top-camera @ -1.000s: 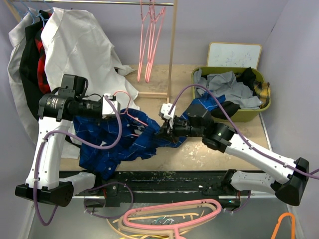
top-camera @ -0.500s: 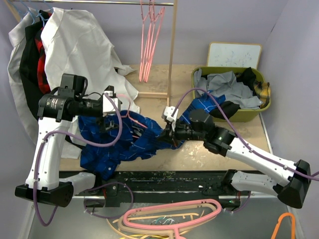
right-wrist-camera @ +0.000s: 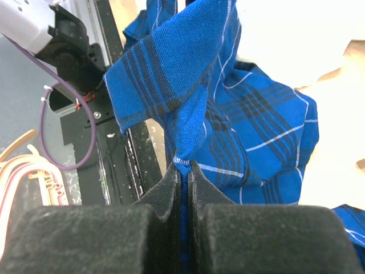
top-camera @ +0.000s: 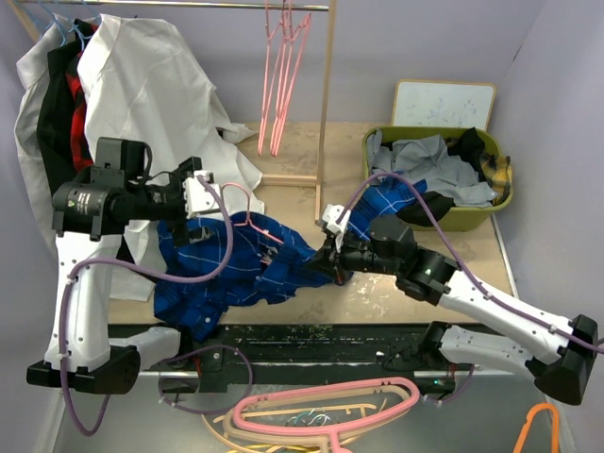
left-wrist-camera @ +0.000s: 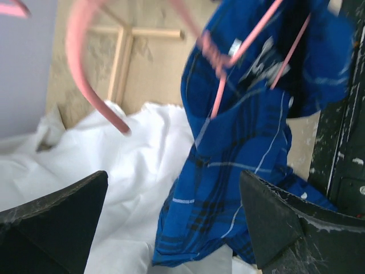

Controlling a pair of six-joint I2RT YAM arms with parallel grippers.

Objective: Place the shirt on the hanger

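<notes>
The blue checked shirt [top-camera: 236, 269] lies bunched on the table between the arms, its upper part draped over the thin pink hanger [top-camera: 255, 224]. In the left wrist view the hanger [left-wrist-camera: 85, 68] shows its free hook, its arms running into the shirt [left-wrist-camera: 245, 148]. My left gripper [top-camera: 209, 196] stands open just left of the hook, holding nothing; the open left gripper [left-wrist-camera: 171, 222] looks down on shirt and white cloth. My right gripper [top-camera: 327, 261] is shut on a fold of the shirt's right edge. Between the closed right gripper [right-wrist-camera: 183, 168] pads, shirt [right-wrist-camera: 251, 120] fabric is pinched.
A large white garment [top-camera: 151, 85] hangs at the back left and spreads under the shirt. Pink hangers [top-camera: 281, 75] hang on a rack with a wooden post [top-camera: 326, 104]. A green basket [top-camera: 500, 208] of grey clothes stands at the right. Loose hangers [top-camera: 330, 411] lie at the front.
My left gripper has opened, let go of the hanger's hook and drawn back to the left. The right gripper has pulled its fold of shirt a little right and toward the front.
</notes>
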